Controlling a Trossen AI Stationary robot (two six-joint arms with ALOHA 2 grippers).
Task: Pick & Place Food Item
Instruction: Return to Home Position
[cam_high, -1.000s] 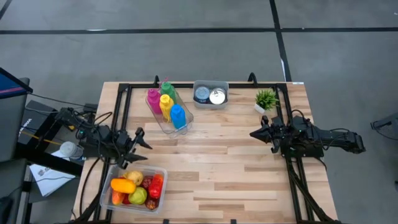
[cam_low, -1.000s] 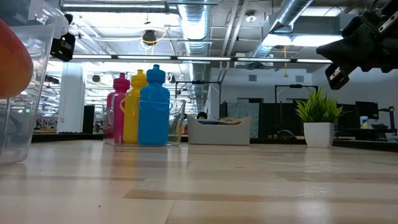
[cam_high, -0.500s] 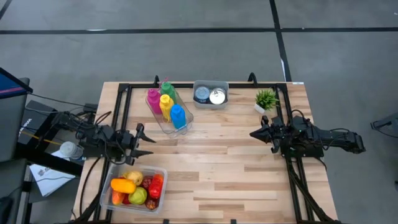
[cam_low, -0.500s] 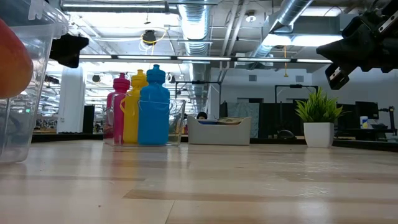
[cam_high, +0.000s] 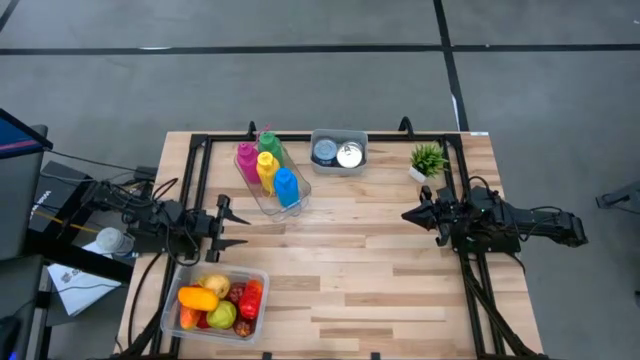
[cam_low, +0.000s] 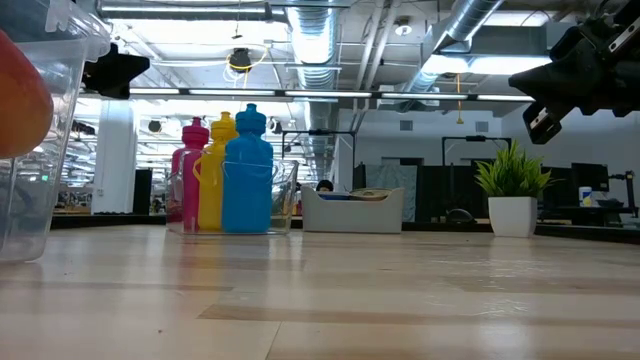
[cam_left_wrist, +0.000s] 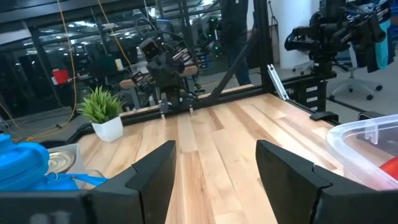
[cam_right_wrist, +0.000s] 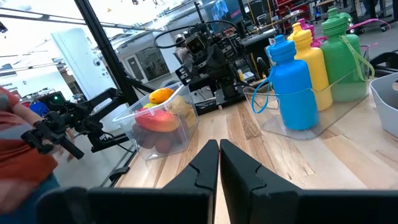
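Clear bin (cam_high: 258, 275) at seven o'clock holds the fruit (cam_high: 215, 300); packing looks done. Left gripper (cam_high: 236, 227), nine o'clock, gapes empty; right gripper (cam_high: 406, 215), three o'clock, pinched closed.

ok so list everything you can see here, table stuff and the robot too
table: one, light wood, under both arms
clear bin: one, transparent, lower left of the table in the high view
fruit: several, yellow, red and green, inside the clear bin
bottles: four, pink, green, yellow, blue, upright in the clear tray at the table's far side
cans: two, one dark-topped, one silver, in the grey bin beside the tray
potted plant: one, green in a white pot, far right corner
people: at least two, one with a red sleeve, beyond the table
left gripper: dark, open, just past the clear bin
right gripper: dark, shut, right side, pointing inward
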